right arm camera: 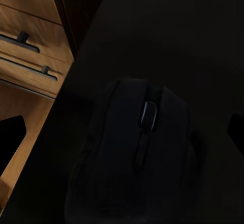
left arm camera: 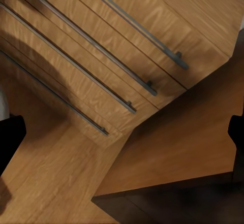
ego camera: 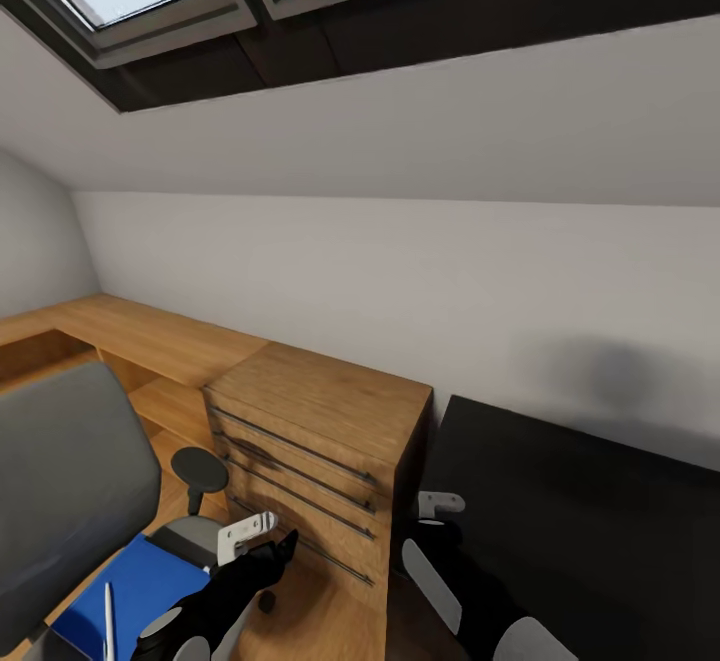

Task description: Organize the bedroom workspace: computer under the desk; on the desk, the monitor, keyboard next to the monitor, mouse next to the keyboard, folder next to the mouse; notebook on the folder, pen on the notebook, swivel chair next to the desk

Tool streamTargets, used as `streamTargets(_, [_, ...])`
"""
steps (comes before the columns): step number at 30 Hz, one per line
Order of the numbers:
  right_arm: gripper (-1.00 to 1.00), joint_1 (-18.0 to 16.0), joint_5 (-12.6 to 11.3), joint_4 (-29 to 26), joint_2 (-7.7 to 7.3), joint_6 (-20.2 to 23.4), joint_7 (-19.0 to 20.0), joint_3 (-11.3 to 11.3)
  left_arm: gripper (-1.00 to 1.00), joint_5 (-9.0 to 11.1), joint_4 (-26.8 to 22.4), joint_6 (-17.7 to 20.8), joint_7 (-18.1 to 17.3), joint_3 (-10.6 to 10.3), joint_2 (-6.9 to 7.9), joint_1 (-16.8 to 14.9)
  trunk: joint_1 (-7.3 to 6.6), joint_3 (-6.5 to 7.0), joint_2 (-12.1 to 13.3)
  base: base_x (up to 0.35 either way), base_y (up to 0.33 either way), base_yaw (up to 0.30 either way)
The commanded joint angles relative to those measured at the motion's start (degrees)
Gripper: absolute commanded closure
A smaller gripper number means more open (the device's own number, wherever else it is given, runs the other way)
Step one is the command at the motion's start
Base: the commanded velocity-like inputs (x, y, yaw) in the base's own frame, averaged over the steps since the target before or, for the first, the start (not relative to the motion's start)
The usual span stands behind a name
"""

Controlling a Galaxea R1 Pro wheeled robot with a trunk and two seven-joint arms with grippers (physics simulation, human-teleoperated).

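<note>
Lying near the desk edge, probably, the mouse.

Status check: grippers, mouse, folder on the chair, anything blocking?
Both grippers open, empty. Right gripper above mouse on black desk. Blue folder and pen on swivel chair. Wooden drawer chest between chair and desk.

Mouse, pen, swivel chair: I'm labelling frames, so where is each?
mouse [right arm camera: 145, 148], right wrist view, on its top shell below the scroll wheel.
pen [ego camera: 108, 621], head view, on its white shaft.
swivel chair [ego camera: 70, 481], head view, on the grey backrest.
</note>
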Motion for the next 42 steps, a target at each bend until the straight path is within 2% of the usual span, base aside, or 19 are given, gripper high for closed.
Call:
streamTargets(1, [-1.00,-0.1,-0.4,-0.1,-0.03,0.2,-0.4,0.2,-1.00,0.6,-0.1,0.0,0.6,-0.1,0.03,0.0,0.23,-0.24,-0.5,0.000,0.000,0.000])
streamTargets(17, [-1.00,-0.4,-0.3,0.0,-0.14,0.4,-0.5,0.2,-1.00,0.7,-0.1,0.0,0.6,-0.2,0.01,0.0,0.45,-0.42,-0.9,0.000,0.000,0.000])
streamTargets(24, [-1.00,-0.4,-0.3,0.2,-0.21,2.9,0.0,-3.5,-1.00,0.7,-0.1,0.0,0.6,-0.1,0.00,0.0,0.45,-0.42,-0.9,0.000,0.000,0.000])
streamTargets(34, [-1.00,-0.4,-0.3,0.2,-0.14,3.5,0.2,-4.2,-1.00,0.7,-0.1,0.0,0.6,-0.1,0.07,0.0,0.45,-0.42,-0.9,0.000,0.000,0.000])
streamTargets(35, [1.00,-0.4,-0.3,0.2,-0.11,3.5,0.2,-4.2,-1.00,0.7,-0.1,0.0,0.6,-0.1,0.07,0.0,0.45,-0.42,-0.9,0.000,0.000,0.000])
streamTargets(42, [1.00,-0.4,-0.3,0.2,0.04,3.7,0.1,-4.2,-1.00,0.7,-0.1,0.0,0.6,-0.1,0.07,0.0,0.45,-0.42,-0.9,0.000,0.000,0.000])
